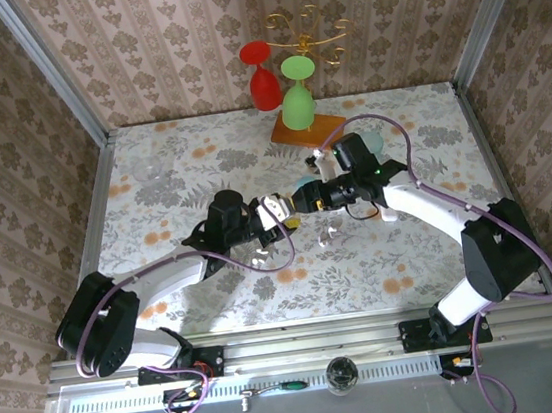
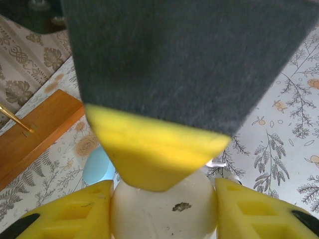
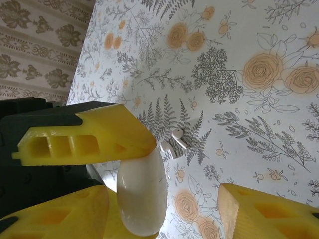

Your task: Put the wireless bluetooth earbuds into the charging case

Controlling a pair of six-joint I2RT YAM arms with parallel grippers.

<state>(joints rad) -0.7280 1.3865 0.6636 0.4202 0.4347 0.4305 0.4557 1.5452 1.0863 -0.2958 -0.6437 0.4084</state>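
At mid-table, in the top view, both arms are seen meeting tip to tip above the flowered table. The left gripper is closed on the charging case, a white pebble-shaped shell. In the left wrist view the case is seen pressed between both yellow fingers, touching each. A small dark mark is noted on the shell's face. Whether the lid is up cannot be told.

The right gripper is parted, jaws well apart, with nothing held. In the right wrist view the case is seen edge-on beside one of its fingers, with a wide gap of bare table to the other. In the left wrist view one right-gripper finger is seen lying over the upper edge of the case. Contact cannot be confirmed through the blur.

The wireless bluetooth earbuds are seen as small white glossy pieces lying on the table, outside the case and apart from both grippers. Their count cannot be fixed.

A light blue rounded object is noted on the table just behind the case, and a wooden base farther left. Above that base, in the top view, a red glass and a green glass are hung upside down from a gold rack.
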